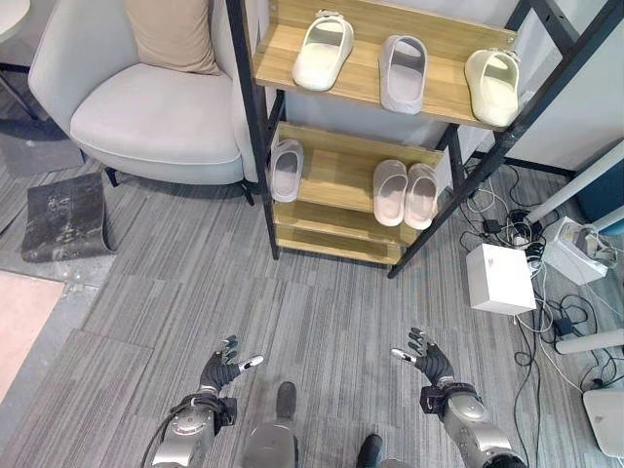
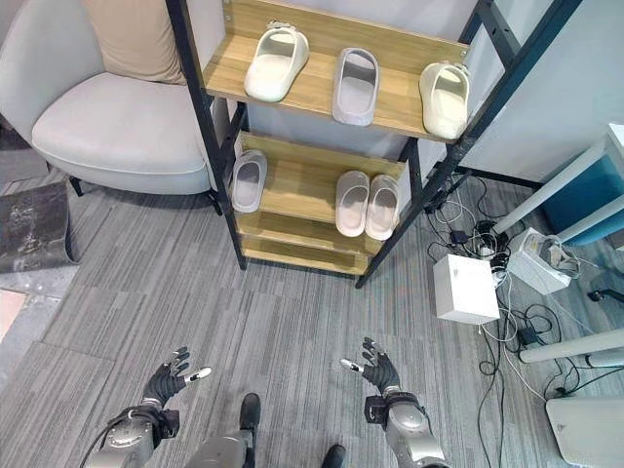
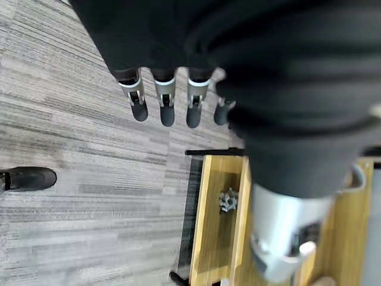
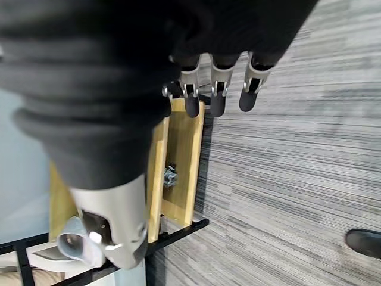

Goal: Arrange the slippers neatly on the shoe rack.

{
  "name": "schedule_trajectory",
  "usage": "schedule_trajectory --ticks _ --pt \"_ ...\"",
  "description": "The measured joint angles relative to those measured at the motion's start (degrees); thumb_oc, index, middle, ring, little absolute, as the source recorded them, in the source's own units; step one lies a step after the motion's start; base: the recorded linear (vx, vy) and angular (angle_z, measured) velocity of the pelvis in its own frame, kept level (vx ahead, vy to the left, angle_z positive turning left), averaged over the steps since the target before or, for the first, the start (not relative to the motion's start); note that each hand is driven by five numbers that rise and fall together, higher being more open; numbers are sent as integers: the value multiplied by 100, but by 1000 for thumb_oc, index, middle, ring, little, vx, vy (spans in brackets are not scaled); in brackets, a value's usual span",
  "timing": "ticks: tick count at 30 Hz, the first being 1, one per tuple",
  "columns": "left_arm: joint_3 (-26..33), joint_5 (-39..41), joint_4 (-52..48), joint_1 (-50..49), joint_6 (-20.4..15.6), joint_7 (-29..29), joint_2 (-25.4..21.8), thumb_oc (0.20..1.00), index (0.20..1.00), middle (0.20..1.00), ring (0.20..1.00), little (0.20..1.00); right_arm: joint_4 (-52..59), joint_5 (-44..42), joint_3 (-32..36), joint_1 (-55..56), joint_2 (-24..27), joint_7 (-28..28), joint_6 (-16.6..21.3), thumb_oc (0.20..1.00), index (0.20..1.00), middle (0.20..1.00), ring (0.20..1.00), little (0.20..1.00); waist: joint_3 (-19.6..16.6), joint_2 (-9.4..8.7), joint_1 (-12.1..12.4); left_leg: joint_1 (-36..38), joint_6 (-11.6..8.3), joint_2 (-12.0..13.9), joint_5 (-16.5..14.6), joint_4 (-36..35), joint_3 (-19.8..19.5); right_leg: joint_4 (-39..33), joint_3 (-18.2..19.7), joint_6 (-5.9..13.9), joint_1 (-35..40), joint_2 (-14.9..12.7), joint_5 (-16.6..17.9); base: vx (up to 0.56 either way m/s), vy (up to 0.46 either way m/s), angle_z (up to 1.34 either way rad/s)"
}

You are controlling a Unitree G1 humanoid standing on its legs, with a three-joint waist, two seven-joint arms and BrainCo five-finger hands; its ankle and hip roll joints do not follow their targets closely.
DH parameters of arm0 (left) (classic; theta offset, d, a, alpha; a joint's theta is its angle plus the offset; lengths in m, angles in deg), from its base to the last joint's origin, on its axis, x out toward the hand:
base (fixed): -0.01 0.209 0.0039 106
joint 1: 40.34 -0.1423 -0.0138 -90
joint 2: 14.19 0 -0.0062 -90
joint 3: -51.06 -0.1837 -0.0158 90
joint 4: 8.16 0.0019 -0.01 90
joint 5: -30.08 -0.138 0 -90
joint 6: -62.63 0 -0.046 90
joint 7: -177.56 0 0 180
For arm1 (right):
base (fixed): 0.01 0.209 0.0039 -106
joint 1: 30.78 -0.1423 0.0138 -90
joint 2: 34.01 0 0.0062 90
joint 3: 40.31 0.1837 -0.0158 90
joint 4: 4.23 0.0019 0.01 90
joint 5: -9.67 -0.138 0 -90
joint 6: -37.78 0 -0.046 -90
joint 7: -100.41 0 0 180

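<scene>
Shoe rack (image 1: pixel 322 195): a black-framed rack with wooden shelves stood against the wall, beside a pale armchair (image 1: pixel 146 107).
Top shelf: a cream slipper (image 1: pixel 324 51) lay at its left, a grey slipper (image 1: pixel 403 73) in the middle and a second cream slipper (image 1: pixel 493 86) at its right end, each apart from the next.
Middle shelf: a single grey slipper (image 1: pixel 286 169) lay at the left end; a pair of pale slippers (image 1: pixel 406 193) lay side by side, touching, toward the right.
Left robot hand (image 1: pixel 226 370): hung low over the grey carpet (image 1: pixel 322 322), well short of the rack, fingers spread and straight, holding nothing.
Right robot hand (image 1: pixel 426 359): level with the left, fingers likewise spread wide and empty.
White box (image 1: pixel 499 278): sat on the floor right of the rack, among cables.
</scene>
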Motion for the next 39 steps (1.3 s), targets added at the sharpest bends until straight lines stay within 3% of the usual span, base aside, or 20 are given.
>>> schedule_trajectory --ticks 3,6,7,9,12,15,18,19,21,22,24,25,27,30,31,34,36,37,38,39 --pt "-86 1 16 -2 4 13 90 1000 1000 1000 1000 1000 0 54 21 24 22 -28 -44 1000 1000 1000 1000 1000 16 148 -108 165 81 85 -223 0 -18 1422 -10 187 -474 -214 -113 254 213 3" --pt "-70 2 29 -72 3 7 136 1000 1000 1000 1000 1000 25 115 2 322 19 -41 -73 1000 1000 1000 1000 1000 -47 285 -216 580 296 -136 -355 -133 -87 2932 19 455 -1218 -712 -254 341 110 2" --pt "-72 4 30 -81 3 0 145 1000 1000 1000 1000 1000 27 122 22 355 20 -46 -79 1000 1000 1000 1000 1000 -36 320 -233 642 336 -145 -385 -141 -94 2876 -77 441 -1318 -711 -402 431 14 8" --pt "-69 5 25 -157 -4 2 153 1000 1000 1000 1000 1000 37 119 63 464 32 -45 -82 1000 1000 1000 1000 1000 -85 370 -353 736 392 -212 -382 -220 -146 1518 -490 372 -1325 -637 -396 334 -64 23" --pt "-64 5 130 -196 6 4 204 1000 1000 1000 1000 1000 42 104 71 608 34 -30 -86 1000 1000 1000 1000 1000 -90 365 -472 821 370 -270 -501 -219 -180 -149 -487 396 -1455 -482 186 433 -91 15" --pt "-22 5 139 -206 6 0 255 1000 1000 1000 1000 1000 24 106 81 615 30 -10 -90 1000 1000 1000 1000 1000 -109 317 -531 981 296 -284 -560 -218 -257 -788 -613 358 -1578 -498 711 323 -27 11" --pt "33 7 144 -210 -1 -6 291 1000 1000 1000 1000 1000 -59 105 120 731 11 -5 -92 1000 1000 1000 1000 1000 -191 183 -562 1286 75 -301 -827 -210 -426 -789 -621 267 -1304 -388 784 477 -23 29" --pt "38 7 160 -216 6 -4 307 1000 1000 1000 1000 1000 -104 103 154 792 20 -4 -94 1000 1000 1000 1000 1000 -245 155 -629 1374 -18 -281 -920 -220 -532 -877 -577 -16 -1146 -329 1041 510 -58 37" --pt "35 8 156 -223 4 -2 438 1000 1000 1000 1000 1000 -182 89 335 817 117 25 -97 1000 1000 1000 1000 1000 -375 422 -692 1484 -237 86 -1056 -213 -656 -885 -638 -232 -961 43 1124 460 -64 32" --pt "38 7 166 -204 4 -2 444 1000 1000 1000 1000 1000 -181 86 389 778 155 22 -99 1000 1000 1000 1000 1000 -374 473 -680 1522 -325 255 -1107 -80 -653 -904 -648 -632 -837 222 1219 357 -83 9" --pt "49 8 326 -156 7 -2 451 1000 1000 1000 1000 1000 -176 50 469 679 171 27 -78 1000 1000 1000 1000 1000 -374 428 -661 1389 -438 385 -1155 453 -671 -974 -702 -753 -650 374 1103 297 -102 0" --pt "53 10 360 -146 3 -3 462 1000 1000 1000 1000 1000 -163 -28 465 619 212 23 -54 1000 1000 1000 1000 1000 -377 379 -668 1178 -608 439 -1233 1115 -741 -972 -721 -679 -511 426 865 212 -97 3" --pt "51 25 387 -126 -14 -1 499 1000 1000 1000 1000 1000 -160 -53 454 611 241 18 -44 1000 1000 1000 1000 1000 -400 306 -593 696 -767 470 -1258 2297 -848 -970 -759 -853 -360 503 726 146 -92 -5" --pt "16 130 403 5 -24 6 517 1000 1000 1000 1000 1000 -178 -138 406 538 290 20 -56 1000 1000 1000 1000 1000 -299 167 -398 -278 -1254 485 -1104 3899 -1068 -975 -724 -1094 -236 490 515 118 -32 -3" --pt "3 144 413 10 -16 12 511 1000 1000 1000 1000 1000 -178 -142 410 526 300 22 -41 1000 1000 1000 1000 1000 -276 156 -422 -455 -1153 520 -1174 3917 -972 -982 -732 -1182 -224 491 343 165 -21 8" --pt "-34 238 305 56 -19 6 496 1000 1000 1000 1000 1000 -170 -144 429 404 305 19 -52 1000 1000 1000 1000 1000 -115 90 -319 -774 -958 620 -1200 2940 -518 -982 -691 -1150 -135 499 276 263 111 -3" --pt "-57 234 324 67 -13 6 476 1000 1000 1000 1000 1000 -174 -143 444 342 231 23 -49 1000 1000 1000 1000 1000 6 42 -283 -601 -702 616 -1040 1315 -320 -1014 -653 -1025 2 447 212 205 140 -4" --pt "-60 227 352 68 -3 4 490 1000 1000 1000 1000 1000 -175 -139 411 371 227 20 -48 1000 1000 1000 1000 1000 23 95 -286 -570 -712 660 -602 414 -311 -1008 -686 -889 65 472 208 177 81 -19" --pt "-73 225 354 52 5 4 512 1000 1000 1000 1000 1000 -181 -134 390 359 243 13 -48 1000 1000 1000 1000 1000 52 242 -269 -574 -692 780 -249 158 -332 -1010 -649 -730 189 549 179 159 120 -25" --pt "-76 224 355 -1 12 1 536 1000 1000 1000 1000 1000 -179 -134 360 434 246 14 -48 1000 1000 1000 1000 1000 17 354 -240 -539 -560 831 415 233 -319 -1012 -627 -541 255 571 120 205 177 -19"
